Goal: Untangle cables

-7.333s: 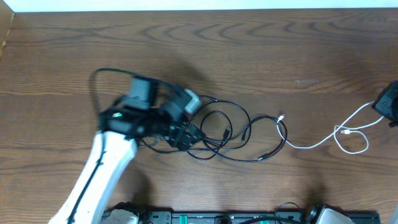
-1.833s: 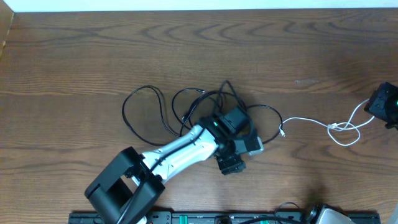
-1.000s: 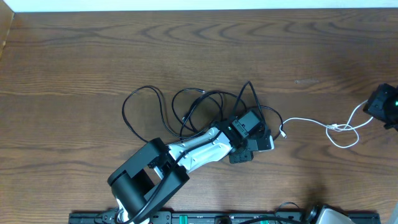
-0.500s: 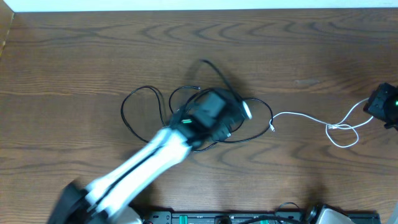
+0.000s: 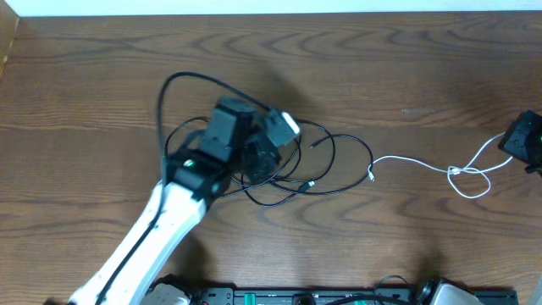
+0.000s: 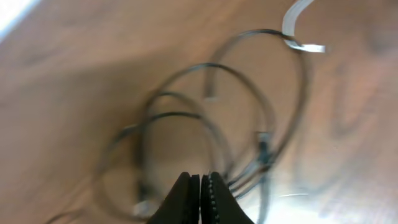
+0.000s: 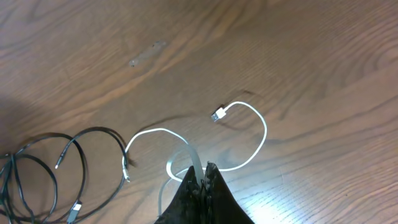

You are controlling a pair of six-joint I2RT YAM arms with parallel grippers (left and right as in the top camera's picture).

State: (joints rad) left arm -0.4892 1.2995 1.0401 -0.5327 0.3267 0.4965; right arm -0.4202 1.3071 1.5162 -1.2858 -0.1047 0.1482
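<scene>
Right, quick status. Your left gripper (image 6: 200, 186) sits over the black cables (image 5: 330, 161), mid-table and left of centre. The wrist view shows its jaws pressed together, but it's too blurred to tell if a strand is pinched btw them. The black cables lie in several overlapping loops w/ small plug ends inside.

Your right gripper (image 7: 200, 182) is at the far right edge of the table (image 5: 381, 68), jaws closed on the white cable (image 5: 415, 161), which runs left across the wood. Its free end lies across the outermost black loop, touching it as far as I can tell. A white plug (image 7: 217, 115) lies loose near the right gripper.

Risks, imo:
- If the left gripper lifts w/ more than one strand caught, the whole bundle comes up & the loops cinch tighter instead of opening.
- A plug could snag in a neighbouring loop on a sideways pull.
- On the right, a hard pull could drag the white cable off the table edge; slack pushed left could tangle it further w/ the black loop.
- The blur hints at fast motion, so loose loops may whip & resettle badly.
</scene>
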